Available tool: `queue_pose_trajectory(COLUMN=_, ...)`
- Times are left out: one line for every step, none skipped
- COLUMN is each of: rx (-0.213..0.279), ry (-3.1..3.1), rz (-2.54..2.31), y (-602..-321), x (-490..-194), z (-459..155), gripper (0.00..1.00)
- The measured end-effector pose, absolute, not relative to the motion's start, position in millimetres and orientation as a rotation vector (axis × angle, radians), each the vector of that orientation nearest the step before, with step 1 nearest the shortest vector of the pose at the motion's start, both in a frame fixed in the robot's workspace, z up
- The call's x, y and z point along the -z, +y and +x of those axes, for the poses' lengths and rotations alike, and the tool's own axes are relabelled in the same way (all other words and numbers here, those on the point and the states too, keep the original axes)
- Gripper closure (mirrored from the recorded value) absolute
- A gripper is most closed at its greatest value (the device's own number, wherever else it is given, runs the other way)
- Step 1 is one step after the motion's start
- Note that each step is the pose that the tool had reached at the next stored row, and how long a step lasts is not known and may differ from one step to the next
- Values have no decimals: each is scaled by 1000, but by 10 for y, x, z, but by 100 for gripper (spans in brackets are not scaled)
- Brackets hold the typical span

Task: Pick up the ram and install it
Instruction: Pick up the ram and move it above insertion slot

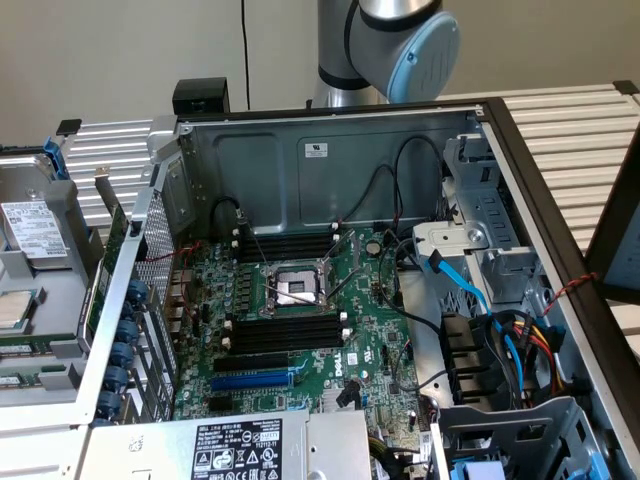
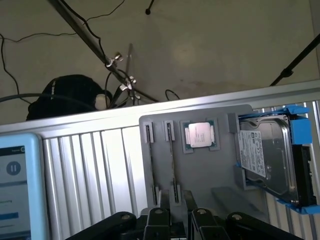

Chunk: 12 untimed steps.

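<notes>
Claw (image 2: 174, 200) nearest, spread and empty, poised at the ram (image 2: 172, 155) standing on edge in a slot of the grey tray (image 2: 220, 170). I judge an off-centre pinch could cock the thin stick and jam it.

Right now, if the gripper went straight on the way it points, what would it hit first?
Likely the thin ram stick standing on edge in the flat grey plastic tray, directly ahead of the gripper; depth is unclear.
</notes>
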<state>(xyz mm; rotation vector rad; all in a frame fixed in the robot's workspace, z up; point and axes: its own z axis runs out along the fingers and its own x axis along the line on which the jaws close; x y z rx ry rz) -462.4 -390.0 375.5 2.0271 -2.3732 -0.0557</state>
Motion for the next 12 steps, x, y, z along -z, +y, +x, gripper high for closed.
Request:
queue_pose_trajectory(rx=56, ry=-2373, rz=2027, y=-3913, x=-3751, z=-4625, gripper=76)
queue_pose_trajectory(rx=56, ry=-2373, rz=2027, y=-3925, x=-3747, z=-4625, gripper=76)
queue_pose_trajectory(rx=56, ry=-2373, rz=2027, y=-3934, x=-3741, z=-4625, gripper=76)
queue_pose_trajectory(rx=56, ry=-2373, rz=2027, y=-3945, x=-3732, z=-4625, gripper=76)
queue_pose_trajectory(rx=56, ry=-2373, rz=2027, y=-3957, x=-3721, z=-4625, gripper=76)
queue_pose_trajectory(rx=56, ry=-2373, rz=2027, y=-3967, x=-3709, z=-4625, gripper=76)
queue_pose_trajectory(rx=56, ry=-2373, rz=2027, y=-3976, x=-3697, z=-4625, gripper=76)
queue_pose_trajectory(rx=56, ry=-2373, rz=2027, y=-3982, x=-3685, z=-4625, gripper=76)
queue_pose_trajectory(rx=56, ry=-2373, rz=2027, y=-3987, x=-3674, z=-4625, gripper=76)
queue_pose_trajectory(rx=56, ry=-2373, rz=2027, y=-3991, x=-3660, z=-4625, gripper=76)
queue_pose_trajectory(rx=56, ry=-2373, rz=2027, y=-3995, x=-3645, z=-4625, gripper=76)
queue_pose_trajectory(rx=56, ry=-2373, rz=2027, y=-3999, x=-3629, z=-4625, gripper=76)
